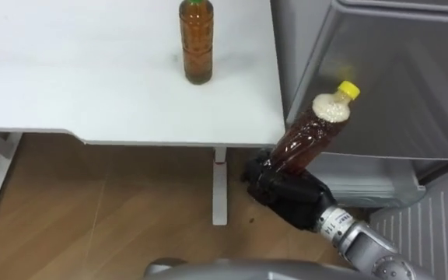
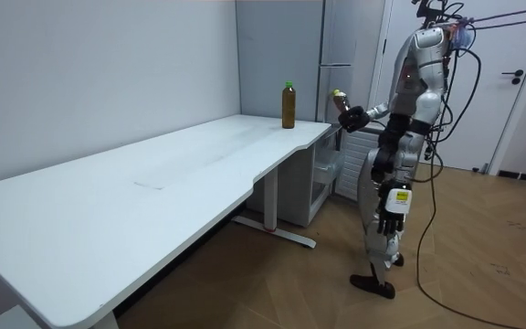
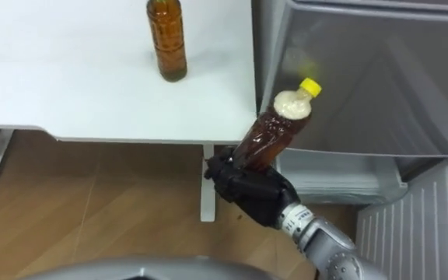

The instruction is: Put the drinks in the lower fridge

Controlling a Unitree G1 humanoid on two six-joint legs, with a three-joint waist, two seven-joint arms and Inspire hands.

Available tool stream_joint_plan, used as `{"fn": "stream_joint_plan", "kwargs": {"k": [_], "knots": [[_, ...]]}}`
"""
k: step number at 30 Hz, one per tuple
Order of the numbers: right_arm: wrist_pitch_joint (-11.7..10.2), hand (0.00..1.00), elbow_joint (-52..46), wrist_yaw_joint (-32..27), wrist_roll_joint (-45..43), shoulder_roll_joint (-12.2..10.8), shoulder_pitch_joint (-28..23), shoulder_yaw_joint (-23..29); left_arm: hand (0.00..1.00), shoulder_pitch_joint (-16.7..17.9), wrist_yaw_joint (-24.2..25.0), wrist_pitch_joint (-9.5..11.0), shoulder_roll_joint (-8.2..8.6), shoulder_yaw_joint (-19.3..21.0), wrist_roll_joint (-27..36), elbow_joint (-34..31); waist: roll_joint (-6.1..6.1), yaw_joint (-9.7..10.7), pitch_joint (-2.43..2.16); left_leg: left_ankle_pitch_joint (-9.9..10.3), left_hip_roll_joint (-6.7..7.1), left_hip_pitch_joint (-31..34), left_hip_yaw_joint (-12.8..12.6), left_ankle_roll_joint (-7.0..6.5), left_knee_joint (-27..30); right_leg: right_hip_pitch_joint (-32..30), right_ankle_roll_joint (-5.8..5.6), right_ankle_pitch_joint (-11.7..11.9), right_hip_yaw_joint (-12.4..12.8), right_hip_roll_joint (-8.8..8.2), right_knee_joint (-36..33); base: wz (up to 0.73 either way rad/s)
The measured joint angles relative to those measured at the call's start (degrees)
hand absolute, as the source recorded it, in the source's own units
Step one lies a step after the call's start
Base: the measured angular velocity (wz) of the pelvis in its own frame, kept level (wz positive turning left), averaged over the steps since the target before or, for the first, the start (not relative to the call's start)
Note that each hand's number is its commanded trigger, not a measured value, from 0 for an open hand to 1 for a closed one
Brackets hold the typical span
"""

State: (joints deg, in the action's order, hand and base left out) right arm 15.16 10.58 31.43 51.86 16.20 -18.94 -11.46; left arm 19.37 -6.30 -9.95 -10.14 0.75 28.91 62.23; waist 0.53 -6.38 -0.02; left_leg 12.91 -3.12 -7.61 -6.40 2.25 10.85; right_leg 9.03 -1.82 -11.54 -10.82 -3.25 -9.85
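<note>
My right hand point(image 1: 290, 194) is shut on the lower part of a brown drink bottle point(image 1: 309, 136) with a yellow cap. The bottle leans up and to the right, with foam at its neck, just off the table's right corner and in front of the grey fridge point(image 1: 379, 70). A second brown drink bottle point(image 1: 197, 43) with a green cap stands upright near the far right of the white table point(image 1: 92, 78). In the room view I stand to the right of the table's end and the fridge point(image 2: 336, 55). My left hand point(image 2: 392, 215) hangs relaxed at my side there.
Below the fridge's grey upper door, the lower compartment shows a pale drawer front point(image 1: 364, 175). Its white ribbed door point(image 1: 430, 225) stands swung out at the lower right. A white table leg point(image 1: 219, 190) stands on the wooden floor, just left of my hand.
</note>
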Motion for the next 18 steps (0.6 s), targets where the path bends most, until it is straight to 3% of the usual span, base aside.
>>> {"fn": "stream_joint_plan", "kwargs": {"k": [6, 13, 18], "knots": [[0.0, 1.00, 0.3, 0.0, -0.2, -0.1, 0.0, 0.0, 0.00, -3.3, 2.5, -0.8, -0.62, -2.8, -4.9, 2.2, -0.08, 1.2, 0.07, 0.0, -0.11, -0.5, -0.9, -0.01, -0.1, 0.0, 0.00, 0.0, 0.9, 0.11, 0.1, -0.07], [0.0, 1.00, 3.3, 0.1, -0.2, -0.3, 0.0, 3.1, 0.00, -3.6, 4.9, -0.9, -0.84, -3.9, -6.1, 2.8, -0.23, 3.4, 0.14, 0.1, -0.14, -0.7, -1.3, -0.01, -0.2, 0.0, -0.01, 0.0, 1.4, 0.17, 0.0, -0.02], [0.0, 1.00, 5.4, -0.8, -0.1, -0.4, 0.0, 4.4, 0.00, -3.3, 5.8, -1.4, -0.78, -4.0, -6.1, 3.0, -0.14, 4.6, -0.07, 0.1, -0.23, -1.1, -1.9, -0.01, -0.4, -0.1, 0.00, 0.0, 2.2, 0.28, 0.0, -0.06]]}}
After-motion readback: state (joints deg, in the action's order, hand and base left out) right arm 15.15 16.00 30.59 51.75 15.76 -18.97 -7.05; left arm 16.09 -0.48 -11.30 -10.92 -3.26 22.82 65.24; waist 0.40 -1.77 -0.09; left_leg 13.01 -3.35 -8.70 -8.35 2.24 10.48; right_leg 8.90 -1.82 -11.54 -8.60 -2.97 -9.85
